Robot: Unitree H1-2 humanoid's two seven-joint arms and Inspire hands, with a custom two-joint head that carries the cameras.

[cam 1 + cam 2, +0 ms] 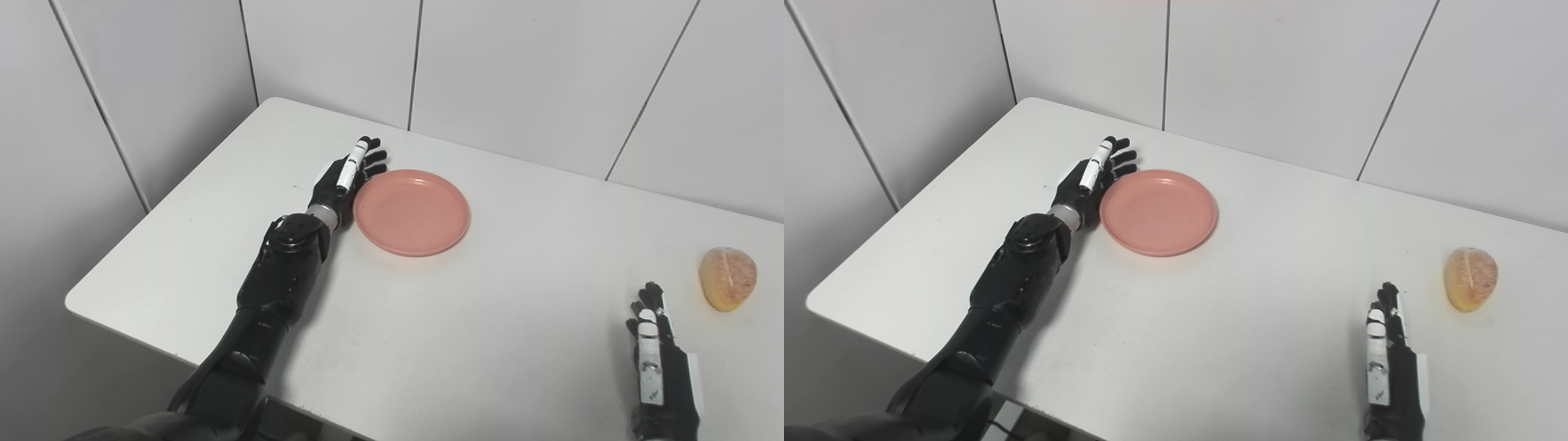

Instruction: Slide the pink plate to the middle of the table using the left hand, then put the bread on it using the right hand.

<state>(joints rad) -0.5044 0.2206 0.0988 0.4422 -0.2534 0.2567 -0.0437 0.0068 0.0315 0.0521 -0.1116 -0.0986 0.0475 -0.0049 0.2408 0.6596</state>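
Left eye view puts the pink plate (411,212) on the left half of the white table (490,318), toward the far side, lying flat with nothing on it. Its surface is plain, with a raised rim and a shallow ring inside; I see no mark or print on it.

The left hand (343,180) stands edge-on against the plate's left rim, fingers (371,154) stretched out straight and fanned apart, pointing toward the far wall. It holds nothing; the palm side touches or all but touches the rim. Its black forearm (278,275) runs back across the table to the near edge.

The bread (727,277), a rounded golden roll with a pale line down its top, sits far off to the right, well apart from the plate. Just beside it, nearer to me and a little to its left, the right hand (658,361) rests low over the table with fingers extended and only slightly apart, empty and not touching the bread.

The tabletop is matte white with rounded corners and a few faint dark specks. It is set into a corner of the room, and behind it rise pale grey-white wall panels (520,67) divided by thin dark seams. No labels, brands or readable writing show anywhere, neither on the hands' white segments nor on the walls.
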